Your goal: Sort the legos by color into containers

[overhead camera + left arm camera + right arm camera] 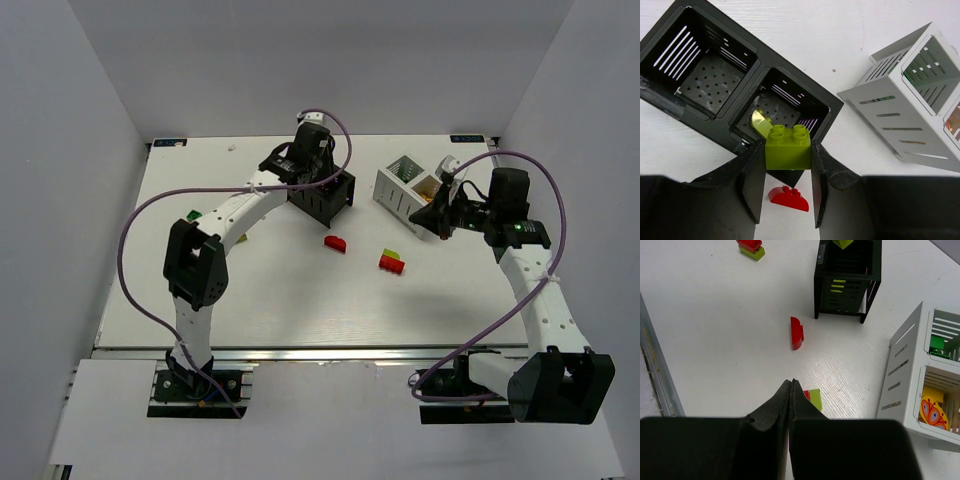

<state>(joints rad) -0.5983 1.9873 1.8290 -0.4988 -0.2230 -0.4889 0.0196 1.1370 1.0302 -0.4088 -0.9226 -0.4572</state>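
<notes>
Closest in, the left gripper (787, 156) fills the foreground of its wrist view, clenched on a lime-green brick (788, 146) with 4 studs facing up. It holds the brick over the near rim of the black bin (761, 63). 1 lime curved piece (760, 124) lies in the compartment just beyond it. On the table (280, 300) below the fingers lies a red curved brick (788, 198). The white bin (900, 117) stands near the black one, not touching it.

The right gripper (791, 386) is pressed fully together on nothing, above a red-and-lime stack (812, 397) and beside the white bin. That bin's 2 compartments hold a green brick (937, 344) and a yellow-orange patterned piece (931, 411). Another red-on-lime stack (751, 248) sits well apart, past the black bin.
</notes>
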